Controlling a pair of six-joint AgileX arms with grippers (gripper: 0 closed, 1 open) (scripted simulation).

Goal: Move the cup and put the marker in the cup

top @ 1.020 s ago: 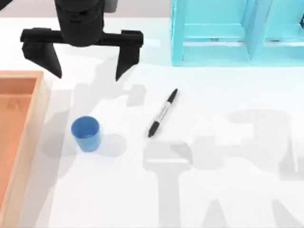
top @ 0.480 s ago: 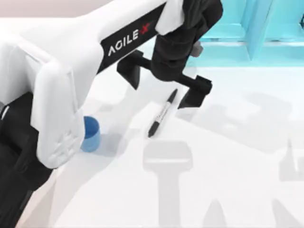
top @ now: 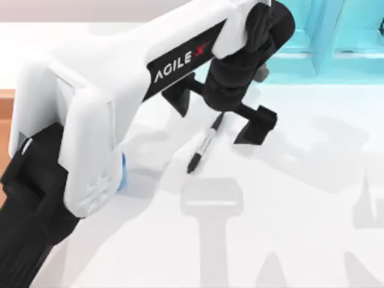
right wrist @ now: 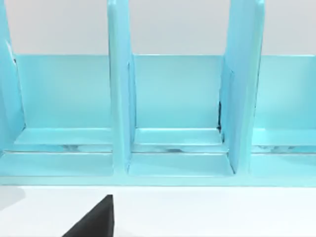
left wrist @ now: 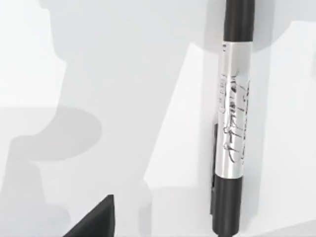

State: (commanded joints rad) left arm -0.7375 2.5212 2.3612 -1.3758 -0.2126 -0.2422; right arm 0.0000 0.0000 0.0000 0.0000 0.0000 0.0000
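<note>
The marker (top: 203, 146), white barrel with black ends, lies slanted on the white table near the middle. My left gripper (top: 219, 114) hangs open over the marker's far end, one black finger on each side, not touching it. In the left wrist view the marker (left wrist: 232, 123) lies flat with one black fingertip (left wrist: 96, 222) off to its side. Only a blue sliver of the cup (top: 123, 174) shows at the left; my left arm hides the rest of it. My right gripper (right wrist: 96, 219) is parked facing the teal shelf.
A large teal shelf unit (top: 336, 36) stands at the back right, its open compartments (right wrist: 177, 98) close to the right wrist camera. An orange wooden tray (top: 5, 105) edges the far left. White table stretches in front of the marker.
My left arm swung from the back left toward the right and came down over the marker. It now covers most of the cup. The marker and cup have not moved.
</note>
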